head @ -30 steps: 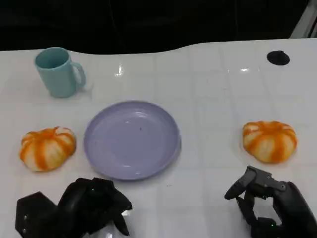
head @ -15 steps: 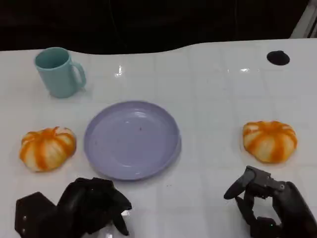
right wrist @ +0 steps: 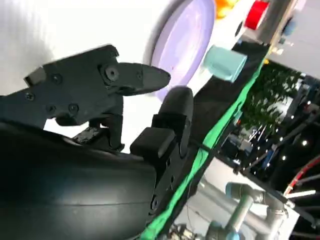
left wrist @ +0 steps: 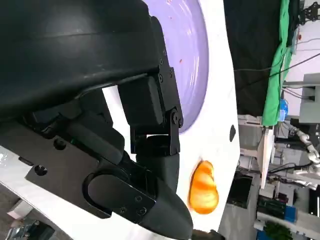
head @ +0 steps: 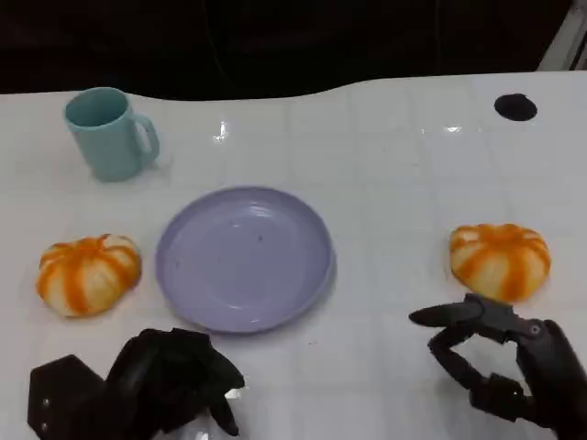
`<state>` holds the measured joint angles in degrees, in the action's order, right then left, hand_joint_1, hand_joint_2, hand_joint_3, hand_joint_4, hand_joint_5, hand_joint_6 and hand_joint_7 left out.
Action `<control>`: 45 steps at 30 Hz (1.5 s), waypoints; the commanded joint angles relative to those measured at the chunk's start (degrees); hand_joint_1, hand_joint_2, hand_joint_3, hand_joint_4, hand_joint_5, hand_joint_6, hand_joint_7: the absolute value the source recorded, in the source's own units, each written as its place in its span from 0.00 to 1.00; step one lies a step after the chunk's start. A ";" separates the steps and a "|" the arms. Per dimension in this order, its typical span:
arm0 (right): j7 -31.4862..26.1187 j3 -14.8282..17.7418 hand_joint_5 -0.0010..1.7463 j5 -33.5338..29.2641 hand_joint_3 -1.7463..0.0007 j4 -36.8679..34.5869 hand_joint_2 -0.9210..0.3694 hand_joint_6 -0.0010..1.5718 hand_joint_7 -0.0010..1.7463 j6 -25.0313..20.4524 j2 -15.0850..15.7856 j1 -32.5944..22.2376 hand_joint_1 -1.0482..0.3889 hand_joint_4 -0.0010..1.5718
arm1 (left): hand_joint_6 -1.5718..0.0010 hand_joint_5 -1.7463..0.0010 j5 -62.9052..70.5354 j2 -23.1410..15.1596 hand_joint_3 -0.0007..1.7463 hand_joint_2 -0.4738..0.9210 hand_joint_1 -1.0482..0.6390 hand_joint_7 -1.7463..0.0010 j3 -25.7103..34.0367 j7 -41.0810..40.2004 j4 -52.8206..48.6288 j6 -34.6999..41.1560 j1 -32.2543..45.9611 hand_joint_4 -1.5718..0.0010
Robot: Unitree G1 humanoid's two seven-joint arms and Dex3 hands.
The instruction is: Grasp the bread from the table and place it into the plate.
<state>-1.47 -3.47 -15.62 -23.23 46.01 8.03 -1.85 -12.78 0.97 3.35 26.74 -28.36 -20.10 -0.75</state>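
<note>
Two orange-and-white striped breads lie on the white table in the head view: one [head: 88,273] left of the lilac plate [head: 243,258], one [head: 500,259] to its right. Nothing is on the plate. My right hand [head: 500,367] hovers just in front of the right bread with fingers spread and thumb stretched out, holding nothing. My left hand [head: 156,385] sits low in front of the plate, fingers curled in on nothing. The left wrist view shows the left hand [left wrist: 100,125], the plate [left wrist: 192,60] and the right bread [left wrist: 203,187]. The right wrist view shows the right hand [right wrist: 100,115] and the plate [right wrist: 185,45].
A teal mug [head: 108,133] stands at the back left, also seen as the mug [right wrist: 225,62] in the right wrist view. A small black disc [head: 515,106] lies at the far right. The table's dark far edge runs behind them.
My right hand has spread its fingers, stretched its thumb out and shifted slightly toward the right bread. The left hand, both breads and the plate have not moved.
</note>
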 commanded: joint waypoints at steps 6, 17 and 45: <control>-11.44 2.94 0.27 -15.36 0.93 5.76 0.00 0.29 0.07 -4.12 5.93 1.57 0.39 0.16 | 0.00 0.46 -0.18 -0.55 0.00 0.91 0.00 0.72 0.15 0.08 0.34 -0.48 0.34 0.05; -16.35 1.29 0.21 -31.26 0.94 14.97 0.00 0.18 0.00 -19.47 12.39 1.54 0.34 0.03 | 0.00 0.46 -0.23 -0.30 0.00 0.91 0.00 0.72 0.06 0.13 0.12 -0.69 0.29 0.05; -14.36 -14.74 0.23 -39.48 1.00 -3.11 0.09 0.18 0.01 -41.08 14.75 19.13 0.42 0.00 | 0.00 0.47 -0.13 -0.12 0.00 0.90 0.00 0.72 -0.25 -0.33 2.38 0.66 1.57 0.04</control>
<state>-15.31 -17.04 -55.42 -23.51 5.73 22.36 15.55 -12.72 1.42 3.06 26.72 -26.73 -19.99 -0.04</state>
